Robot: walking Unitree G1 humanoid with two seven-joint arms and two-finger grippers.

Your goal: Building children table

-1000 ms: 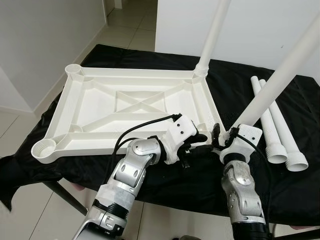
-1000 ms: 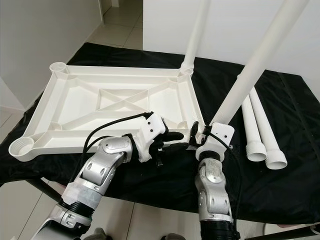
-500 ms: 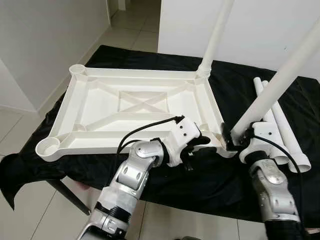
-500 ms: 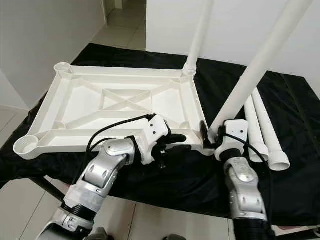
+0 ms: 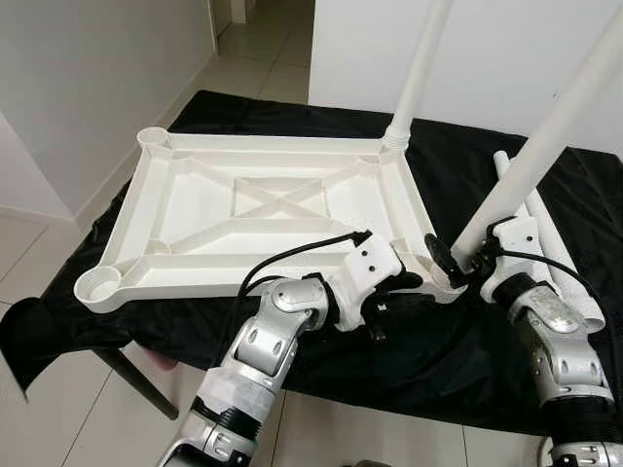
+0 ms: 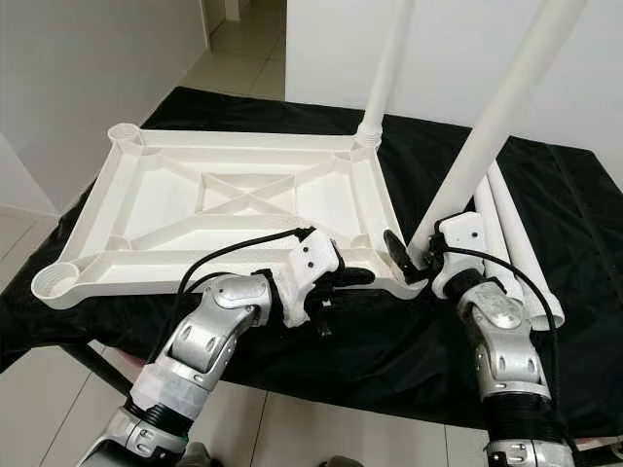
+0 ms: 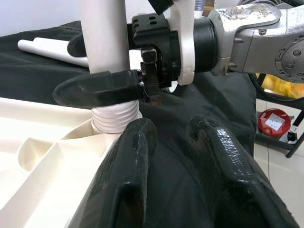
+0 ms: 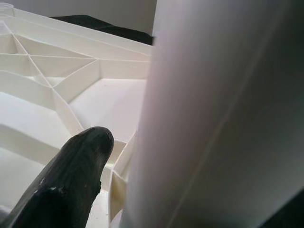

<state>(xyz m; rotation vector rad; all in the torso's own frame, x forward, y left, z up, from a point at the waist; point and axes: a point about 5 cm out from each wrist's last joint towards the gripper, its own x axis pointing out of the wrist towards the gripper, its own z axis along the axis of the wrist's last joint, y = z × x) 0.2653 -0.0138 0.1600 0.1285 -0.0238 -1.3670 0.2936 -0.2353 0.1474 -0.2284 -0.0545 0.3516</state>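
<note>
The white ribbed plastic tabletop [image 5: 273,214] lies upside down on a black-draped table [image 5: 428,360], one long white leg tube [image 5: 421,68] upright in its far right corner. A second white tube [image 5: 555,136] stands tilted at the near right corner — the right gripper [image 6: 421,255] is open around its base. The left gripper [image 5: 404,282], fingers [image 7: 126,175] parted, is by the tabletop's near edge just beside it. Two spare white tubes [image 6: 516,248] lie on the cloth to the right.

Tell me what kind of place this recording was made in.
Probably a room in a home: pale tiled floor, plain white walls and a hallway beyond. A work table under a black cloth holds an upturned white plastic tabletop and loose legs.
</note>
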